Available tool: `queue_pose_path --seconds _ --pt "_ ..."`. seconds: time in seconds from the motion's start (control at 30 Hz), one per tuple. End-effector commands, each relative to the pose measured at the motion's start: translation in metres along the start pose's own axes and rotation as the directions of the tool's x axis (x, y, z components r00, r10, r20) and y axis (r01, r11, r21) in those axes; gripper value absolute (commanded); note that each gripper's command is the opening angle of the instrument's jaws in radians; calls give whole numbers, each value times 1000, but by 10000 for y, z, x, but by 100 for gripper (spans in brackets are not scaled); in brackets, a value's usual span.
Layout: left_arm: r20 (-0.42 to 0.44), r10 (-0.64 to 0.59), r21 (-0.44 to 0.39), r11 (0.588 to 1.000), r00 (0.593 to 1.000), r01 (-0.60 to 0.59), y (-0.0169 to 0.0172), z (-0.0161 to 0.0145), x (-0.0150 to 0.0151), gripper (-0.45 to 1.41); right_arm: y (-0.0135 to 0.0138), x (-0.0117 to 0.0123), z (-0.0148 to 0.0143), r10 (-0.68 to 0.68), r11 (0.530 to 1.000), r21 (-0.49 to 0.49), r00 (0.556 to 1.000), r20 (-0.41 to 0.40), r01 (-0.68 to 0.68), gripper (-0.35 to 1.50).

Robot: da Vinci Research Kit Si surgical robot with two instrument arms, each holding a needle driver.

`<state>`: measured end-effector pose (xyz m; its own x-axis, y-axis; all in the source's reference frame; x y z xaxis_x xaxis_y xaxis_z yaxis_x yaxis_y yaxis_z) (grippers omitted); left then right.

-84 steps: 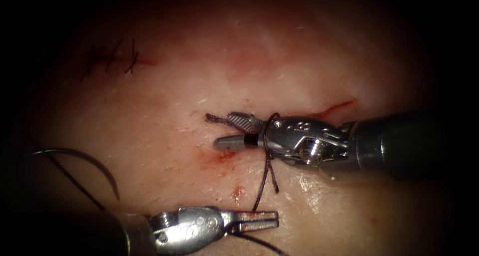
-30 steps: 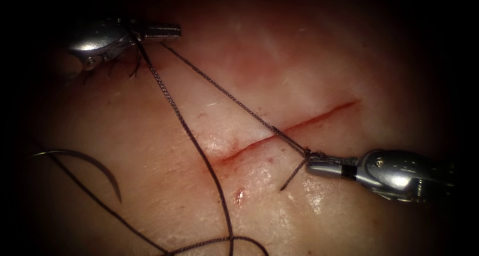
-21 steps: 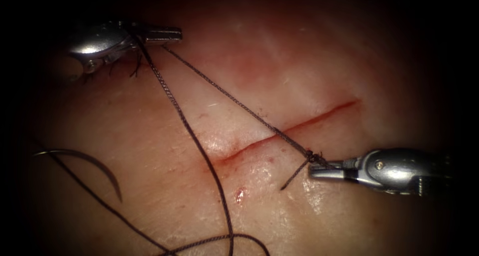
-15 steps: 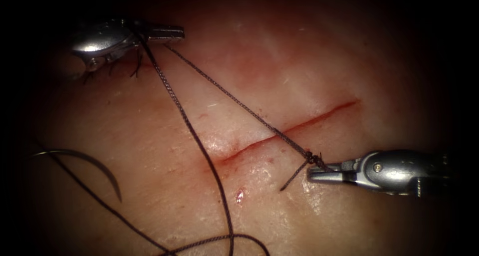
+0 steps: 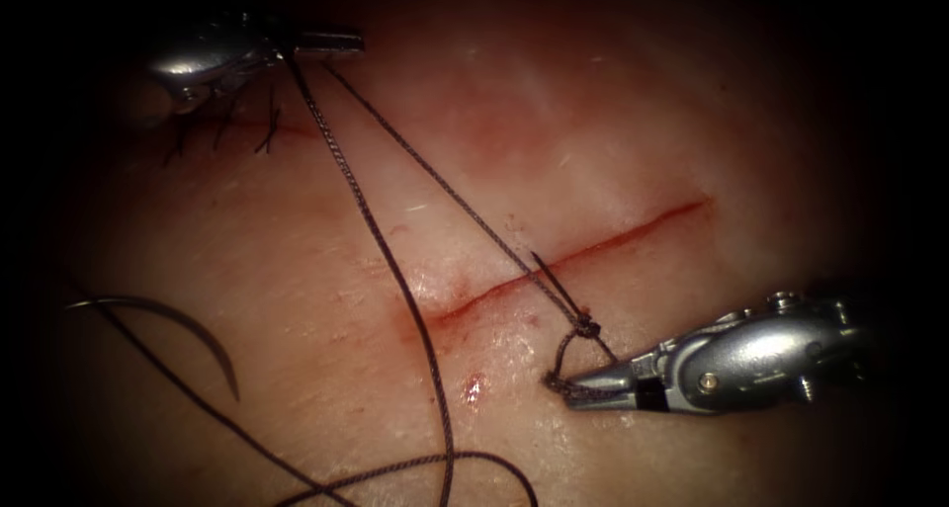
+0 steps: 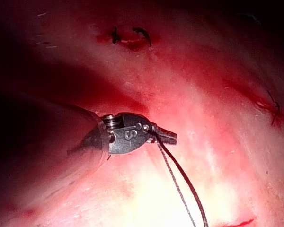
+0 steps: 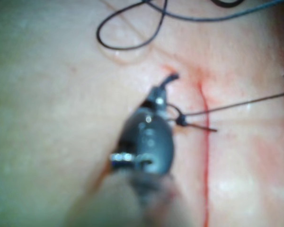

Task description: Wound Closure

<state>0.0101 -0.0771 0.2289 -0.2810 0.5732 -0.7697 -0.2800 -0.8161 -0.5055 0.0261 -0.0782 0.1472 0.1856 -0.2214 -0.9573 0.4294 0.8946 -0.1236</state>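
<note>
The cut (image 5: 583, 258) runs slantwise across the tissue (image 5: 593, 122). My left tool (image 5: 341, 42) sits far up on the left, jaws shut on the thread (image 5: 366, 220), which stretches taut down to a knot (image 5: 585, 325) just right of the cut. My right tool (image 5: 568, 382) lies below the knot, jaws shut on the thread close by the knot. A short tail (image 5: 546, 272) sticks up from the knot. The curved needle (image 5: 188, 321) lies free on the tissue at the far left, held by neither tool. The left wrist view shows the left tool (image 6: 168, 137) gripping thread (image 6: 180, 182). The right wrist view shows the right tool (image 7: 168, 81) beside the knot (image 7: 181, 121).
Older dark stitches (image 5: 222, 131) sit just below the left tool. Slack thread (image 5: 435, 463) loops along the near edge. A small spot of red fluid (image 5: 473, 388) marks the tissue left of the right tool.
The right tool has dropped down and leftward, from beside the knot to below it. The short tail has flipped upward. The left tool has risen slightly, keeping the thread taut.
</note>
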Motion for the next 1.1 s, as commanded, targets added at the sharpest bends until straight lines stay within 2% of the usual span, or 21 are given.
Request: queue_pose_path --seconds 0.03,0.17,0.37,0.47,0.63,0.73,0.9,1.1 --pt "4 0 3 1000 1000 0 2 4 -7 -45 5 17 22 -23 1000 1 1000 -13 23 -35" --pt "11 -2 13 1000 1000 2 -2 -4 -8 -45 17 27 42 -45 999 -8 999 -8 45 -35" --pt "16 -4 21 1000 1000 4 -5 -18 -11 -45 40 28 70 -44 999 -24 999 6 44 -35" --pt "20 -3 32 999 1000 3 -12 -27 -9 -45 42 25 74 -55 998 -16 998 3 55 -35" --pt "29 2 53 999 1000 -4 -26 -28 -2 -45 27 3 70 -74 997 -12 997 11 75 -35" --pt "42 2 52 999 999 -4 -31 -10 -4 -45 8 -29 62 -80 997 -1 996 30 80 -35" --pt "45 9 44 999 999 -11 -26 10 -12 -45 -6 -44 49 -70 997 15 997 44 70 -35" --pt "46 15 40 999 999 -17 -30 14 -15 -45 -23 -48 42 -60 998 20 997 42 59 -35"
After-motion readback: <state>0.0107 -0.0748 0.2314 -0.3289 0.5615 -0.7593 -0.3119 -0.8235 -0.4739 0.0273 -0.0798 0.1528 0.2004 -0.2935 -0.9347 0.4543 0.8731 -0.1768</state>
